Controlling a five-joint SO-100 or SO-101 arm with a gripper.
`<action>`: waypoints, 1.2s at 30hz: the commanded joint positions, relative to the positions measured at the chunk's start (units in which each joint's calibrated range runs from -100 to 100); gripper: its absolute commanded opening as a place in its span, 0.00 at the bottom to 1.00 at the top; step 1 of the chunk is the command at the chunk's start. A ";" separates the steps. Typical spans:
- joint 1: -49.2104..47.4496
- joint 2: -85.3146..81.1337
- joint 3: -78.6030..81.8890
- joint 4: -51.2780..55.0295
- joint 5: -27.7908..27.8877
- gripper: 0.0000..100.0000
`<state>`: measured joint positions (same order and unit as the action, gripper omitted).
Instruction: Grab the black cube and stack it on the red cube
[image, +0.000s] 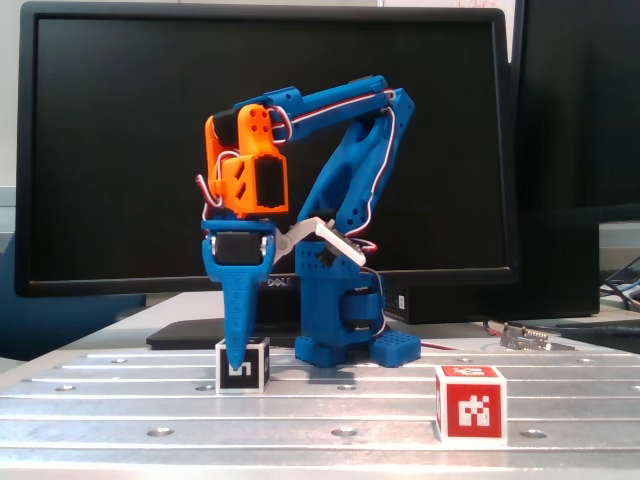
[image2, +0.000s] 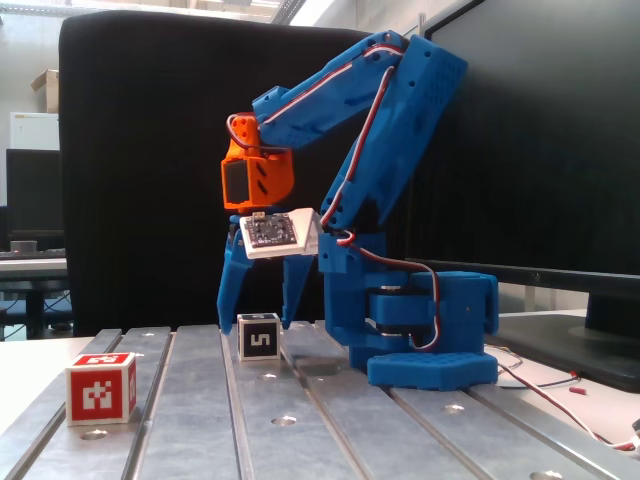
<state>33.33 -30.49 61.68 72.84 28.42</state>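
Two cubes on the slotted metal table (image: 560, 395). Black cube (image: 245, 365) sits near the arm's blue base (image: 345, 335), at about 9 o'clock from it in a fixed view (image2: 258, 336). Red cube (image: 471, 403) is well apart, at 4 o'clock from the black one in a fixed view, at 8 o'clock in a fixed view (image2: 100, 388). Gripper (image2: 258, 320) points down, jaws spread wide, one finger on each side of the black cube; tips low around it, contact not clear. In a fixed view the gripper (image: 236, 362) overlaps the cube's front face. Dark monitor (image: 120, 150) behind.
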 joint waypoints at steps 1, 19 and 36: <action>0.00 -0.01 -0.13 -0.29 0.15 0.26; 0.07 -0.01 1.77 -1.66 0.09 0.26; 0.07 -0.01 1.77 -1.49 0.09 0.20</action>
<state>33.26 -30.49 63.86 70.86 28.42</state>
